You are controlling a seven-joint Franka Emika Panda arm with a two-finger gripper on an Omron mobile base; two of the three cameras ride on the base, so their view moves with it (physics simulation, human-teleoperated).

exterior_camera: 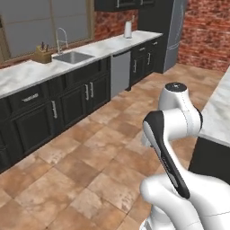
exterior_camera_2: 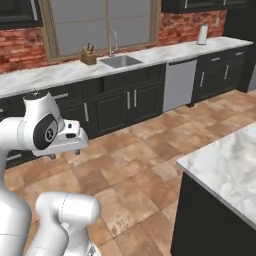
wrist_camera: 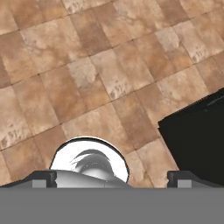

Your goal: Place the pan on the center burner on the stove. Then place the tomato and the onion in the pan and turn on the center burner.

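Terracotta tile floor takes up most of the scene, brown and tan squares running from the robot's base out to the far wall. Along that wall stands a long run of dark cabinets under a white marble table, backed by red brick and a wide window. Near the far end of that run a tall grey refrigerator stands against the brick. A stainless dishwasher front is set among the cabinet doors. Closer to the robot, on its right side, the corner of a marble-topped island with a dark side juts into the right base view; the hand view catches the same dark side as a black block over the tiles.

The white arm is folded up over the open floor. The claw points down at the tiles, its two dark fingertips set wide apart, nothing between them.

A steel sink with a curved faucet sits in the far table below the window. Beside it is a wooden knife block; farther along stands a pale roll-shaped object, too small to identify.

The pan, tomato, onion and stove cannot be located from these views.
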